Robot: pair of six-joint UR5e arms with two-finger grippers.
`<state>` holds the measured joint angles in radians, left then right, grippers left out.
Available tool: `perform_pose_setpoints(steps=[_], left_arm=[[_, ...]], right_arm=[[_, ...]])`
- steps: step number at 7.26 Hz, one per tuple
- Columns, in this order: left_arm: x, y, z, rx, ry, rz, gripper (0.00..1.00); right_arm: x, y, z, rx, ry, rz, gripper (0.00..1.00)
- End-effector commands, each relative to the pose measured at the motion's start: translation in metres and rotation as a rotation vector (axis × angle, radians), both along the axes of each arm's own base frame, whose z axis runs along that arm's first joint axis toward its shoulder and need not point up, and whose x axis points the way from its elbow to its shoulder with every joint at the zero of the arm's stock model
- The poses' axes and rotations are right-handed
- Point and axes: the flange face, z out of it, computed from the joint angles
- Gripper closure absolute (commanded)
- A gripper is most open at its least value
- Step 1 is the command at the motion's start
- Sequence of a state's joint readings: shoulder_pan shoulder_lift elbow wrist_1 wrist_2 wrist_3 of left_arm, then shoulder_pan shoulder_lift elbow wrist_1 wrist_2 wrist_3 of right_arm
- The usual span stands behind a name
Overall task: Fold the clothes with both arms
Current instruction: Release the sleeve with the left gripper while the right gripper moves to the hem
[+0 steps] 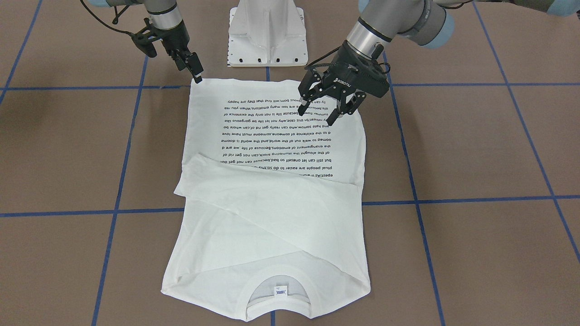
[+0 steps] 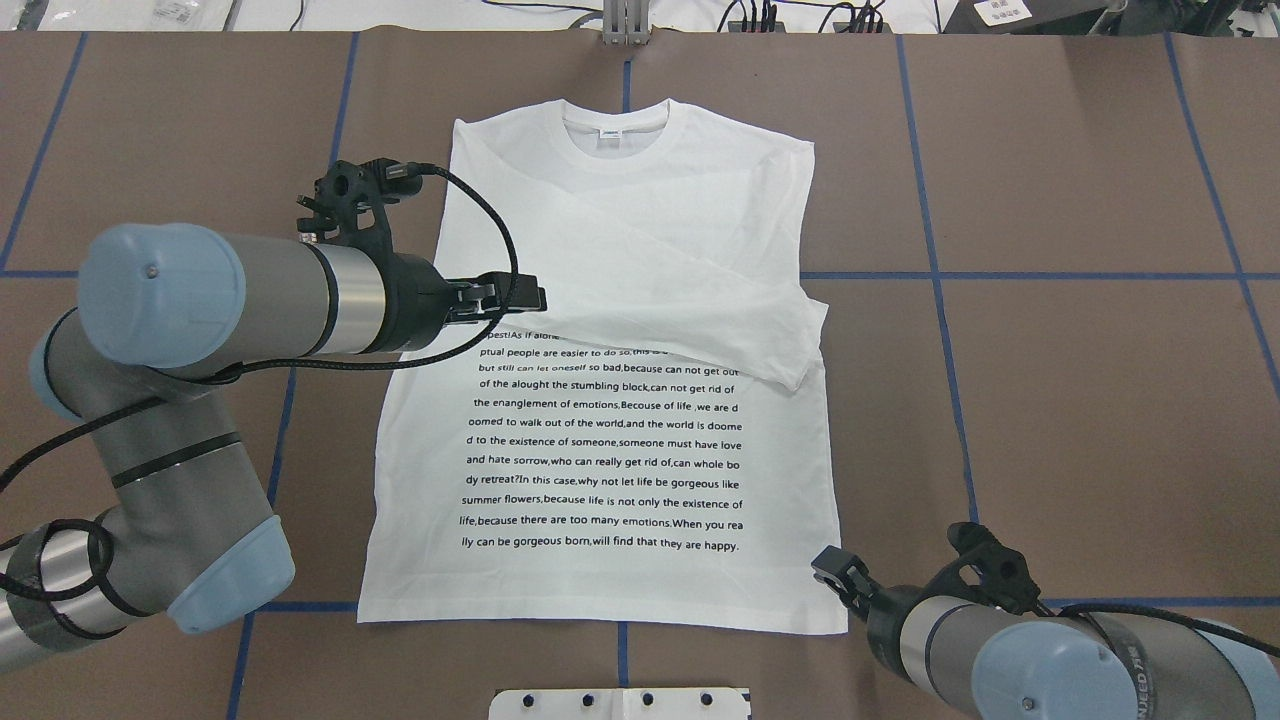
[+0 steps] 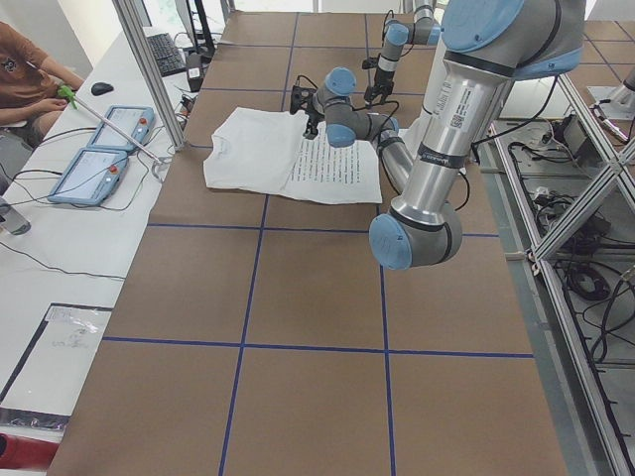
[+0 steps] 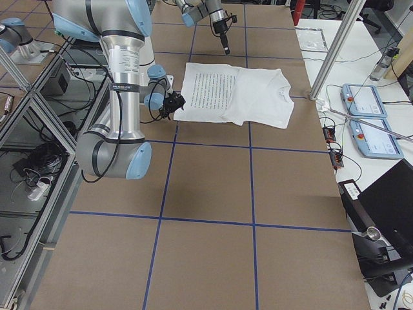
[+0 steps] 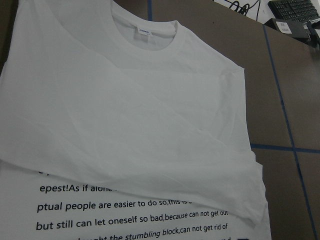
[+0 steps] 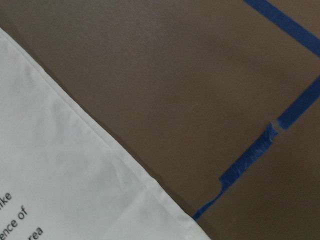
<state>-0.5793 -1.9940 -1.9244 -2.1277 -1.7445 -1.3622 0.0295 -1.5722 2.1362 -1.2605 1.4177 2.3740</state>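
Left pincer hovers, fingers apart, over the T-shirt, which lies flat on the desk; the overhead view shows it only edge-on. Right pincer tips down at the hem corner, seen side-on: cannot tell its spread.

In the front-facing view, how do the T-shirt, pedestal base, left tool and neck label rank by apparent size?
1. T-shirt.
2. Pedestal base and left tool look alike; the base is cut by the frame, so I do not rank them.
3. Neck label.
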Motion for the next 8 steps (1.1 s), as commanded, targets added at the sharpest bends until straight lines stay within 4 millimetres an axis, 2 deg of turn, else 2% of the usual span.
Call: perform_pose_setpoints(steps=[1, 3, 4, 8], left_arm=[[0.0, 0.0, 0.005, -0.004, -0.007, -0.002, 0.16], [-0.001, 0.001, 0.007, -0.006, -0.01, -0.002, 0.16], [-0.001, 0.001, 0.007, -0.006, -0.01, -0.002, 0.15], [-0.002, 0.0, 0.008, -0.006, -0.011, -0.004, 0.15]], right_arm=[[-0.011, 0.01, 0.004, 0.001, 0.011, -0.022, 0.04], [-0.024, 0.013, -0.004, -0.006, 0.052, -0.036, 0.23], [-0.028, 0.013, -0.009, -0.006, 0.063, -0.034, 0.27], [-0.031, 0.007, -0.002, -0.004, 0.081, -0.02, 0.39]])
